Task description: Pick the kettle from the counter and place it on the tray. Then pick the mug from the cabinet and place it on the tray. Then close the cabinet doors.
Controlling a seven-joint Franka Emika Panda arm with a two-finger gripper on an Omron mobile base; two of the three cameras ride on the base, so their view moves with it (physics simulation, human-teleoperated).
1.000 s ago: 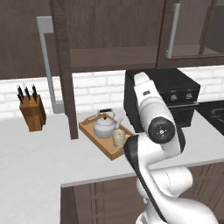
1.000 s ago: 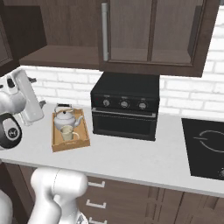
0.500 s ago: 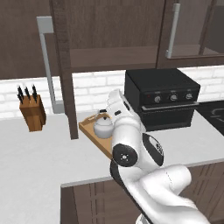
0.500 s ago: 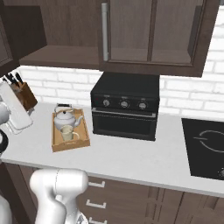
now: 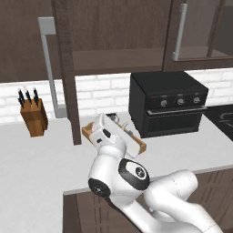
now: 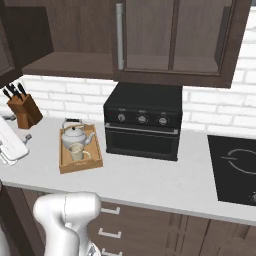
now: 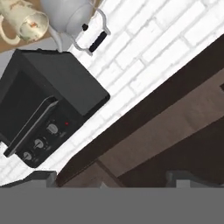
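Right base view: kettle (image 6: 75, 134) and mug (image 6: 76, 151) both sit on the tray (image 6: 97, 161), at 9 o'clock from the oven (image 6: 142, 126). Gripper (image 6: 20, 140) empty, jaws wide. Cabinet door (image 5: 55, 79) open; push its outer face, clear of the handle.

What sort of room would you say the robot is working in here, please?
It looks like a home kitchen, though a rendered one: a black oven stands on a pale counter against white brick, a knife block sits nearby, and a tray holds a kettle and mug.
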